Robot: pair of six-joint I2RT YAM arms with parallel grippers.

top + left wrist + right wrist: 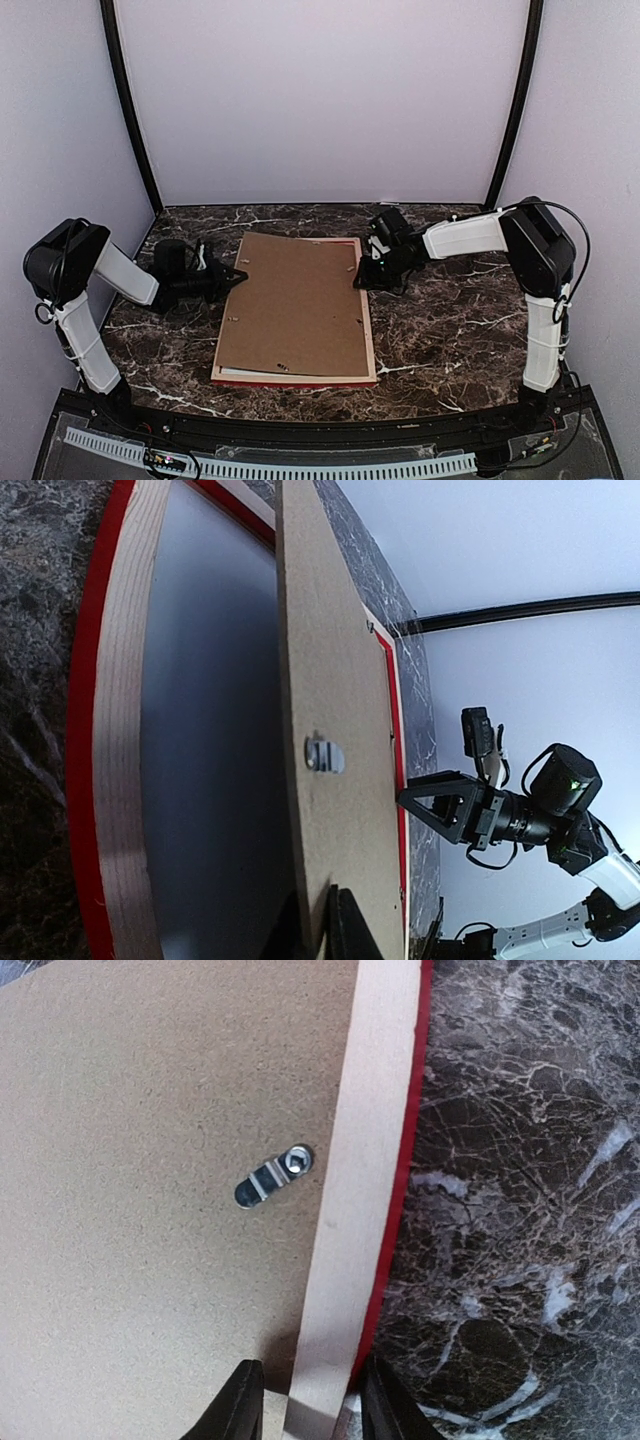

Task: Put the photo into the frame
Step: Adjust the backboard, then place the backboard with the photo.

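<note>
The left pincer (322,927) is clamped on the left edge of the brown board (330,660). That edge is raised off the frame (125,730), while the board's right side rests down on it. The frame lies back-up on the marble table (450,320) between the two arms, and its pale inside shows under the lifted board. The right pincer (310,1370) has its fingers apart astride the frame's right rail, one over the board and one outside by the red edge. A thin gap shows beside the inner finger. A metal clip (273,1176) sits on the board just beyond.
</note>
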